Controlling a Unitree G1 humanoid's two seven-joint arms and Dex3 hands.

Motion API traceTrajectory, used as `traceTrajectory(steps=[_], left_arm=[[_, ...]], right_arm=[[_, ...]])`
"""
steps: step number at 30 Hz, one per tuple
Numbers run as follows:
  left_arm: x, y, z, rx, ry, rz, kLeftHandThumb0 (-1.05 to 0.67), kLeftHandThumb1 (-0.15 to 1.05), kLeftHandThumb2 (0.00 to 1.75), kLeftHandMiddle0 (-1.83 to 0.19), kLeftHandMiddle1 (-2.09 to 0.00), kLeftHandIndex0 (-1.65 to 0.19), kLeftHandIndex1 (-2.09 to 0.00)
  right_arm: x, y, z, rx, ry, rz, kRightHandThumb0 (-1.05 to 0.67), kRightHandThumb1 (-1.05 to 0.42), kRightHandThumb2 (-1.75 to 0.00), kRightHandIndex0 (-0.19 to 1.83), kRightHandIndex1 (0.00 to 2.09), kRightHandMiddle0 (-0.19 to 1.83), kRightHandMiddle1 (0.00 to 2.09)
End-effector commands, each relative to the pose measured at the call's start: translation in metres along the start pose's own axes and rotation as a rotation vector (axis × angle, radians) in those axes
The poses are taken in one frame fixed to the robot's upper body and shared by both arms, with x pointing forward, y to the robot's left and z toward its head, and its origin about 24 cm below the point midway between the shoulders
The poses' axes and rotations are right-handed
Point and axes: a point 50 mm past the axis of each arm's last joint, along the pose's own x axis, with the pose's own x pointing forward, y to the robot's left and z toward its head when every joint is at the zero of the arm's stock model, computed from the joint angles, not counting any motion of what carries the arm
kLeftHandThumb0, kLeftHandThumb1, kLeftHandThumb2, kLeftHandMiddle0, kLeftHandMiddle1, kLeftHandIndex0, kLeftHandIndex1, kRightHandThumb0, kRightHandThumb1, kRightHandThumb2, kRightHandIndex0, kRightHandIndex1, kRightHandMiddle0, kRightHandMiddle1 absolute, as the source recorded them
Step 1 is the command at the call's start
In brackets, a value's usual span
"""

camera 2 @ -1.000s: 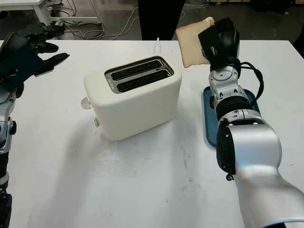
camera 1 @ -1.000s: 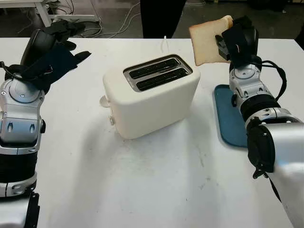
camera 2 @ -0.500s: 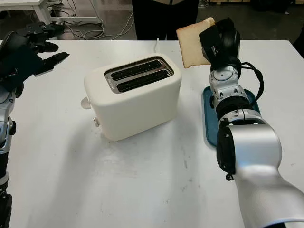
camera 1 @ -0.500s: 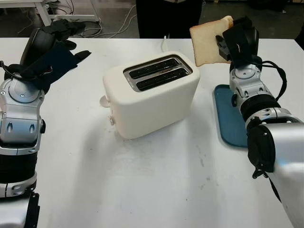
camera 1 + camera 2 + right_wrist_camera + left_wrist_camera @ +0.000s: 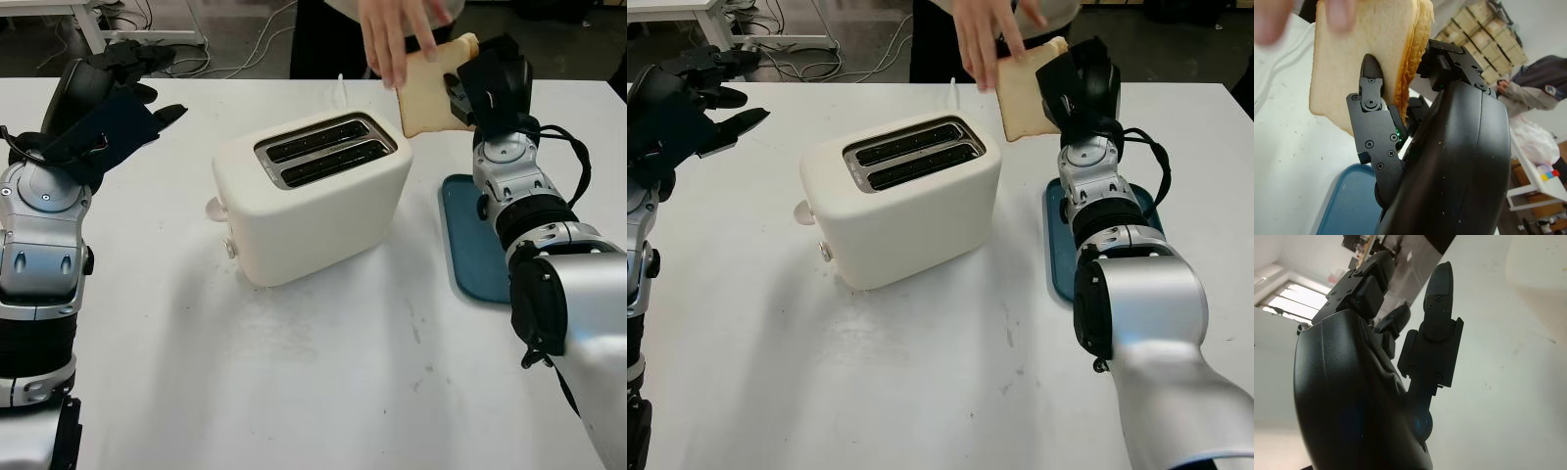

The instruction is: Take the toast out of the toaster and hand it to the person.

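My right hand [image 5: 468, 86] is raised at the far right of the table, shut on a slice of toast [image 5: 427, 90] that stands upright beyond the toaster's right end. A person's hand [image 5: 390, 34] reaches in from the far side, its fingers on the toast's upper left edge [image 5: 1339, 14]. The cream two-slot toaster [image 5: 312, 196] sits mid-table with both slots dark. In the right wrist view one black finger [image 5: 1371, 98] presses the toast's [image 5: 1359, 54] face. My left hand [image 5: 108, 103] is held up at the far left, open.
A blue tray [image 5: 472, 240] lies on the white table [image 5: 323, 382] under my right forearm. The toaster's white cord [image 5: 339, 90] runs off the far edge. The person stands behind the table; a white desk leg and cables [image 5: 147, 29] are on the floor beyond.
The person has stepped up and their hand has come down onto the toast's upper left edge. My right hand, still holding the toast, and my left hand have stayed put.
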Motion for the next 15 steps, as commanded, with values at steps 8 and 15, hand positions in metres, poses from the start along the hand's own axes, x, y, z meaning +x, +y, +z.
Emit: traceTrajectory(steps=[8,15], left_arm=[[-0.0007,-0.0001,-0.001,0.008,0.001,0.004,-0.4,0.92,0.18,-0.29,-0.77,-0.51,-0.15],[-0.0008,-0.0001,-0.0008,-0.008,0.005,0.008,-0.4,0.92,0.18,-0.29,-0.77,-0.51,-0.14]], right_arm=[[-0.0005,0.0031,0.0023,-0.027,-0.014,0.0,-0.24,-0.92,-0.36,0.65,1.75,0.4,1.75],[-0.0007,0.0026,0.0025,-0.063,-0.034,0.01,-0.24,-0.92,-0.39,0.67,1.75,0.42,1.75]])
